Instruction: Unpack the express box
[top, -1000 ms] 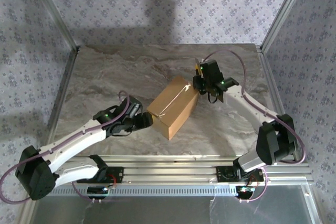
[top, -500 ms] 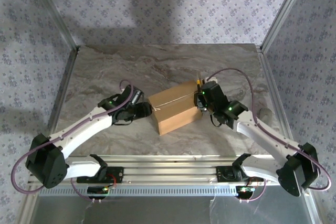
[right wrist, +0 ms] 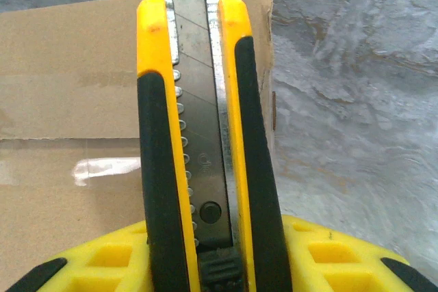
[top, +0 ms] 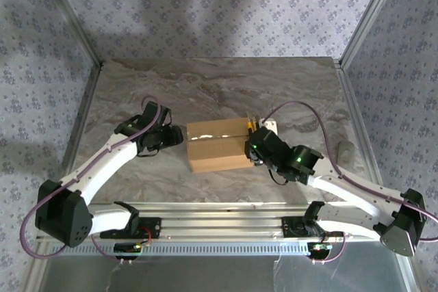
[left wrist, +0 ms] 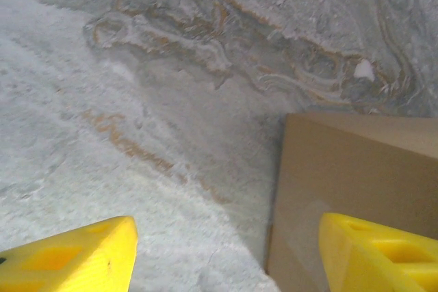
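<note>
Between and ahead of the spread left gripper (left wrist: 226,259) lies bare marble tabletop (left wrist: 137,114), while the express box (left wrist: 356,182) blocks the way in front of one finger. The utility knife (right wrist: 198,135) clamped in the right gripper (right wrist: 212,259) reaches over the box top, with free table beside it.

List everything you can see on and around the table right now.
Plain brown corrugated cardboard box: one, brown, table centre, flaps closed.
Clear tape strip: one, glossy, along the box's top seam.
Black-and-yellow utility knife: one, blade extended, over the box's right end.
Grey-and-tan marbled table: one, under everything.
Small greyish object: one, by the table's right edge; too small to identify.
Left gripper: one, yellow fingers, open, at the box's left end.
Right gripper: one, yellow fingers, shut on the knife.
</note>
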